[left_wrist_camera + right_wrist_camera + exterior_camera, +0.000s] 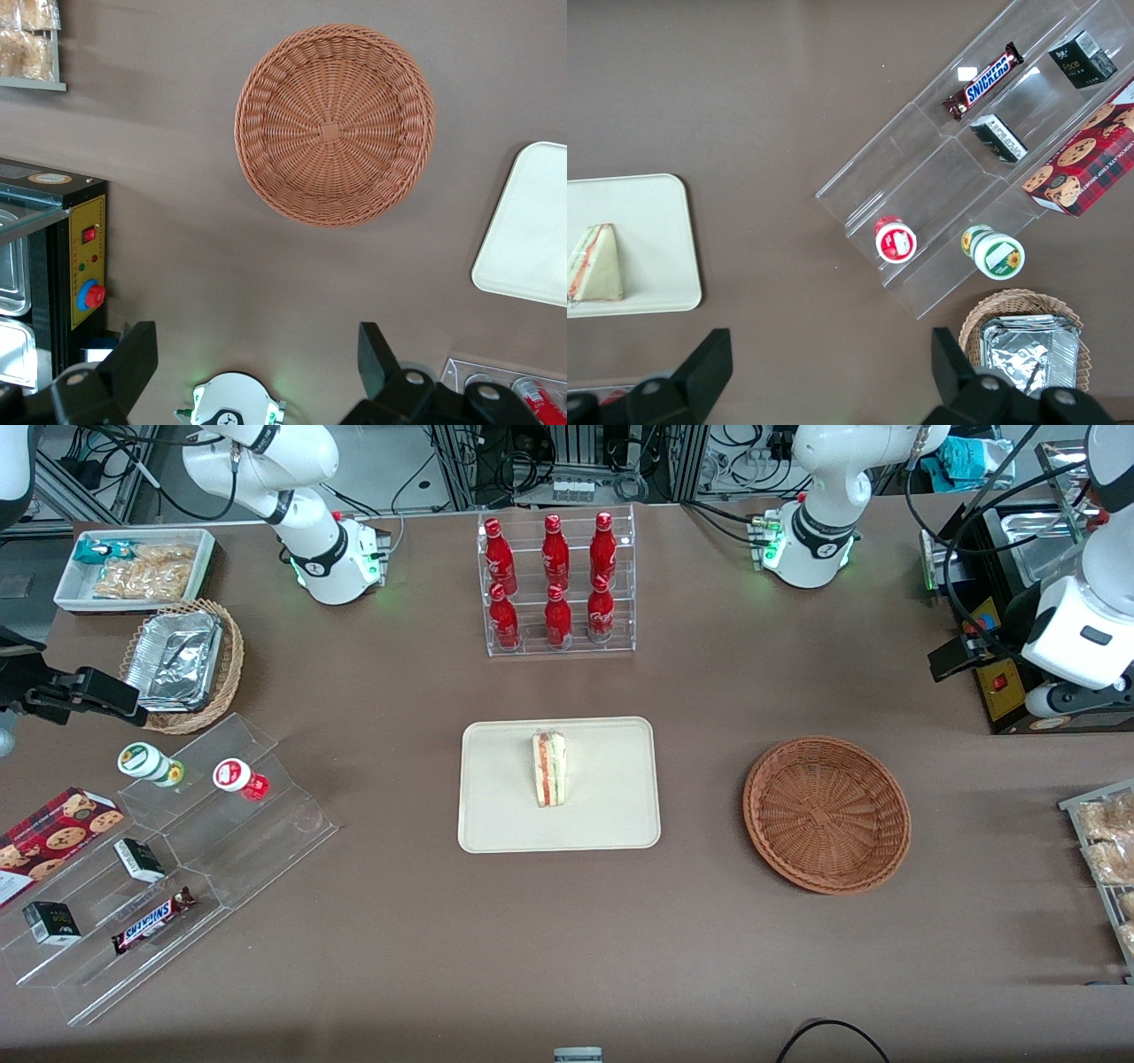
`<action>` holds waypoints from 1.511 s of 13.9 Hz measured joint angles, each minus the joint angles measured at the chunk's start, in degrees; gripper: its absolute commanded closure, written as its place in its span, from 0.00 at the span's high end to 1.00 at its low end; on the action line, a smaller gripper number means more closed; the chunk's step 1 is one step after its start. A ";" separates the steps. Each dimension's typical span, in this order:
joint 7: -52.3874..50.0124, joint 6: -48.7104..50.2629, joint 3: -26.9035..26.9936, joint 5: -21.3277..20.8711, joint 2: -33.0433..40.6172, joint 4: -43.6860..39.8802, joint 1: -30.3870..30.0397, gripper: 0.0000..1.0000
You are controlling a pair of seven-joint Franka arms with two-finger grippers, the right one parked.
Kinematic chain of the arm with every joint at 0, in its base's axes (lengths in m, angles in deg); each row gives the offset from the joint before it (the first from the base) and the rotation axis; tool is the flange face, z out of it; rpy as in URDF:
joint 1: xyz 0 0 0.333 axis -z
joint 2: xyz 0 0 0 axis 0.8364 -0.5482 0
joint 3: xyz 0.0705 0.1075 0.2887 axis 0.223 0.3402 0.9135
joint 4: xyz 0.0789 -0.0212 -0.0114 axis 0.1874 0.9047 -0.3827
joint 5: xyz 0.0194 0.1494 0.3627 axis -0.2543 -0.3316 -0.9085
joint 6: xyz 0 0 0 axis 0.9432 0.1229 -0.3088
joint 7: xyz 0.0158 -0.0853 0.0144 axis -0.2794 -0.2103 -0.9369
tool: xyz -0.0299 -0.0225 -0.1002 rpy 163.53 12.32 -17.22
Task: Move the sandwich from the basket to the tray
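Observation:
The sandwich (549, 769) (595, 264), a white bread wedge with red and green layers, lies on the cream tray (505, 815) (532, 230) (656, 221) at the table's middle. Beside the tray, toward the working arm's end, sits the reddish-brown wicker basket (827, 813) (335, 124) with nothing in it. My left gripper (961, 657) (255, 341) hangs high above the table at the working arm's end, farther from the front camera than the basket. It is open, with only bare table between its black fingers (133, 354).
A black appliance (1001, 682) (80, 266) with a red button stands close under the gripper. A clear rack of red bottles (558, 584) stands farther back than the tray. A rack of wrapped snacks (1103, 850) sits at the working arm's end. A clear stepped stand (177, 850), a foil-filled basket (182, 664) and a white bin (133, 567) lie toward the parked arm's end.

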 measured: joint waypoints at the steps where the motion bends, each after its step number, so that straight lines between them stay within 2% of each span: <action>1: 0.00 0.00 0.04 0.00 -0.10 -0.14 0.25 1.00; 5: -0.19 0.01 1.79 -0.79 -0.07 -0.74 4.06 1.00; 21: -0.19 0.03 2.28 -0.98 -0.03 -1.02 4.63 1.00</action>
